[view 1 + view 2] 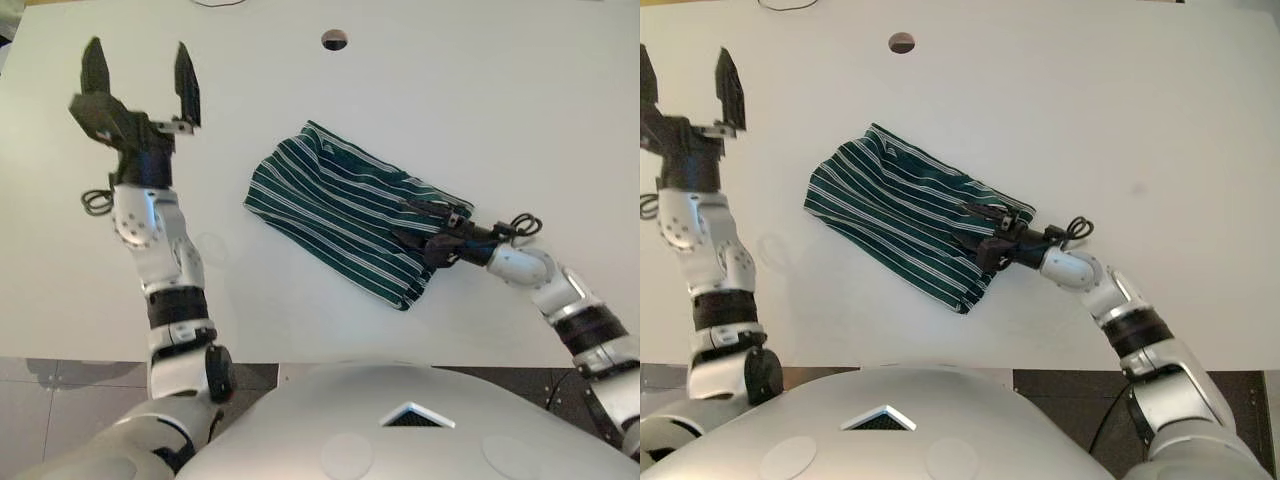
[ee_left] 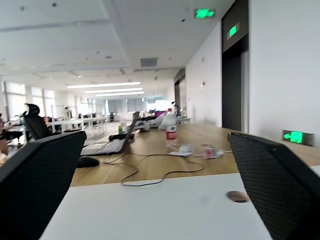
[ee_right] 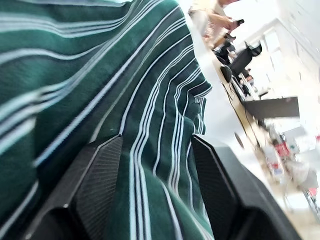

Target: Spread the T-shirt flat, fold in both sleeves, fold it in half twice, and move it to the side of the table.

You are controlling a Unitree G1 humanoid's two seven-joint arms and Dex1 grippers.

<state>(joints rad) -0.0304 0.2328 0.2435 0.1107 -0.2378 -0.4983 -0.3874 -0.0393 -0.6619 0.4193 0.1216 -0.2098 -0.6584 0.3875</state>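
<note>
Two grippers show over the white table (image 1: 500, 90). The T-shirt (image 1: 335, 205), dark green with thin white stripes, lies folded into a long oblong near the middle of the table. It is set at a slant, with one short end toward the far left and the other toward the near right.

The right gripper (image 1: 408, 222) sits low on the near-right end of the T-shirt. Its fingers (image 3: 97, 175) stand narrow, with a ridge of striped cloth filling the gap between them, so it holds the T-shirt there.

The left gripper (image 1: 138, 48) is raised over the left part of the table, well apart from the T-shirt. Its fingers (image 2: 272, 180) are spread wide and hold nothing.

A small round hole (image 1: 334, 40) sits in the table near the far edge, beyond the T-shirt. Past the table stands a wooden desk (image 2: 150, 145) with a laptop (image 2: 117, 142) and a bottle (image 2: 171, 132) on it.
</note>
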